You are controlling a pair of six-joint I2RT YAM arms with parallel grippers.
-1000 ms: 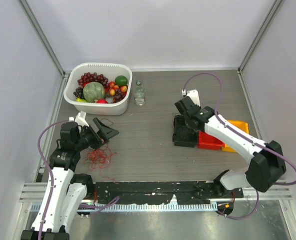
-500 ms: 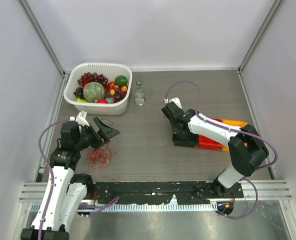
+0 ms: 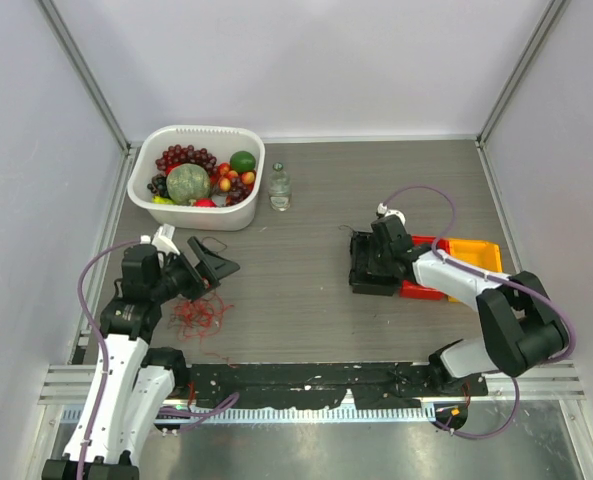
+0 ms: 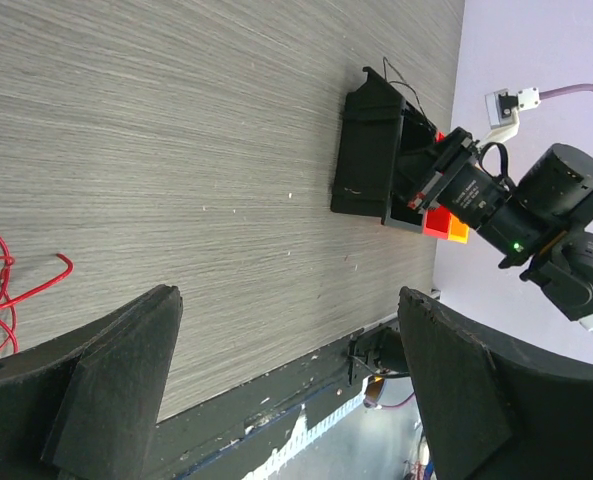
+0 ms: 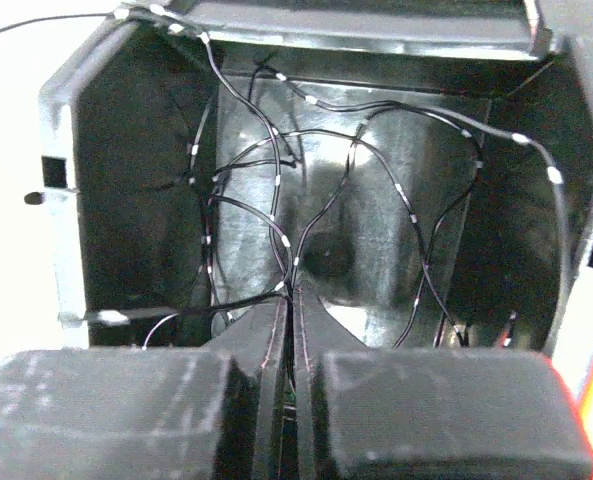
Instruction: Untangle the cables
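Grey wood-grain table point(image 3: 306, 300) carries everything here, and the open-topped black plastic bin point(image 3: 361, 275) serves as the reference for it all. Largest, well off to the bin's far left, is a white plastic tub point(image 3: 188, 217) of assorted fruit, which has no part in the job. Touching the bin's right side are a red plastic tray point(image 3: 421, 288) and, beyond it, an orange one point(image 3: 474, 255). The right gripper point(image 5: 294, 315) reaches down inside the bin with its fingers pressed together on a strand of the thin dark cables point(image 5: 286, 242). These loop across the bin's floor and walls, probably dropped there to keep them apart from the rest. The left gripper point(image 4: 288, 300) hangs well to the bin's left, jaws spread wide and holding nothing, likely readied above the thin red cables point(image 3: 201, 315), a loose clump on the table beneath it. A small clear glass bottle point(image 3: 279, 188) stands left of the bin and farther back.
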